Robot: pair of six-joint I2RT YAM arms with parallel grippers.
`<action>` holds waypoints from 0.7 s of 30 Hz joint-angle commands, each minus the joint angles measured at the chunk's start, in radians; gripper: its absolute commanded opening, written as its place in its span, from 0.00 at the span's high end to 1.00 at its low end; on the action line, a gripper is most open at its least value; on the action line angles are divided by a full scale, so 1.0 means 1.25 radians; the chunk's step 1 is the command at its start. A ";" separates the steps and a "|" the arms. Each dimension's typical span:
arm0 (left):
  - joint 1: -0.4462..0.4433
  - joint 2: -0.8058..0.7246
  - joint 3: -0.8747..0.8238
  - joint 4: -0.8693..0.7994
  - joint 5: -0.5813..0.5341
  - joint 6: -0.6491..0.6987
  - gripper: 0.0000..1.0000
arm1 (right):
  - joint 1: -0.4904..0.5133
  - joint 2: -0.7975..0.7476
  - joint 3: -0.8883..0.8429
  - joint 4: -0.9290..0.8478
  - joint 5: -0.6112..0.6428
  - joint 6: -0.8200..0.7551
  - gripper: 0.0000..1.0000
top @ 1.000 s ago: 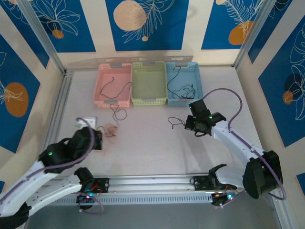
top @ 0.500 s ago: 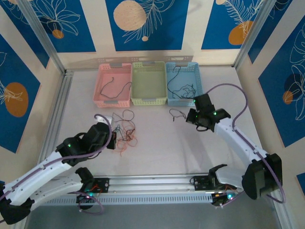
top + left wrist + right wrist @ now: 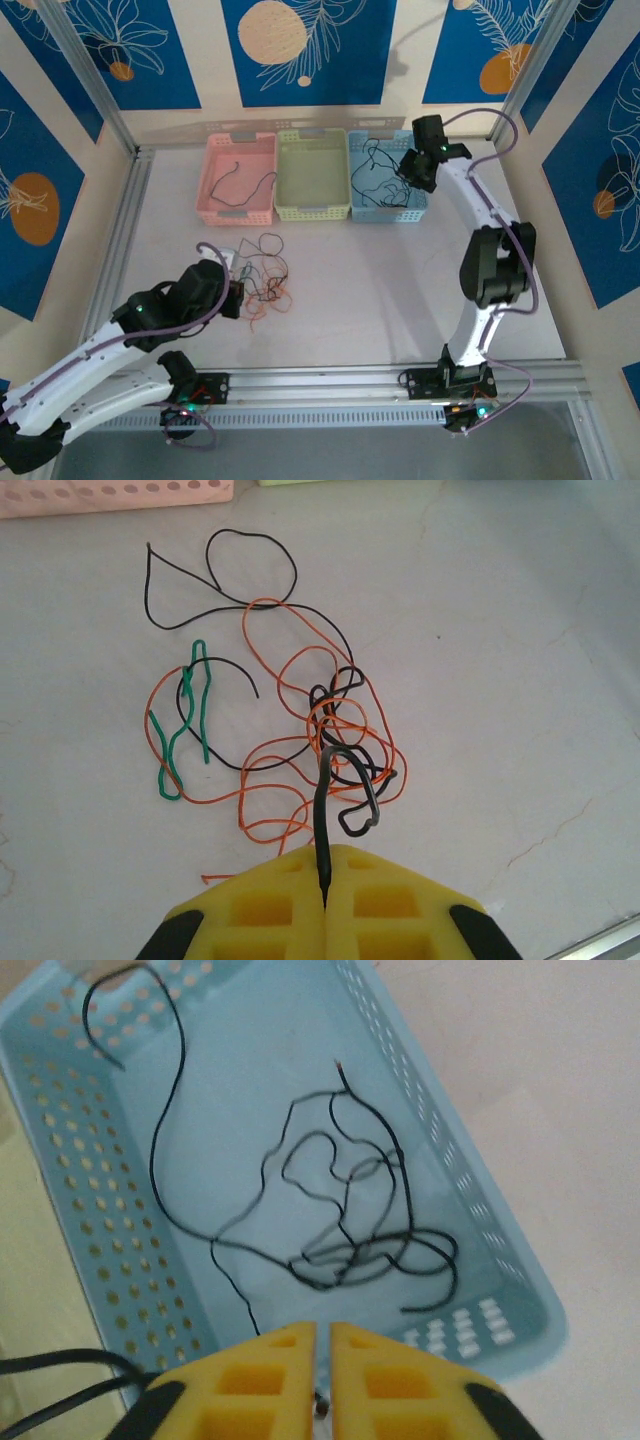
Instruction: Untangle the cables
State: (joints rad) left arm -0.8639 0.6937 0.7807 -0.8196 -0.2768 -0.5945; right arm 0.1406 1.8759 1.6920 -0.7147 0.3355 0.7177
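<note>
A tangle of cables (image 3: 265, 280) lies on the table in front of the pink basket: a long orange one (image 3: 300, 680), a green one (image 3: 185, 715) and thin black loops (image 3: 250, 550). My left gripper (image 3: 325, 855) is shut on the end of a thicker black cable (image 3: 320, 800) at the tangle's near side; from above the left gripper (image 3: 235, 295) sits at the tangle's left edge. My right gripper (image 3: 322, 1328) hovers over the blue basket (image 3: 480, 1210), fingers parted by a narrow gap with a black cable still between them. Loose black cables (image 3: 345, 1220) lie in that basket.
Three baskets stand in a row at the back: pink (image 3: 238, 212) with a black cable (image 3: 240, 180) inside, green (image 3: 312, 210), and blue (image 3: 385, 210). The right arm (image 3: 480, 250) stretches far up the right side. A metal rail (image 3: 320, 380) runs along the near edge.
The right arm swung from mid-table up to the blue basket with a black cable, and its fingers have parted slightly. The left gripper moved right and the tangle spread out.
</note>
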 commanded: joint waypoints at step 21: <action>0.004 -0.035 0.119 -0.096 0.049 0.075 1.00 | 0.273 -0.405 -0.559 0.339 -0.300 0.022 0.61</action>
State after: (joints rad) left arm -0.8639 0.6697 0.8707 -0.8795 -0.2226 -0.5465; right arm 0.3988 1.3979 1.0988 -0.4271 0.0551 0.7113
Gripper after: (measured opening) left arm 0.065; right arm 0.386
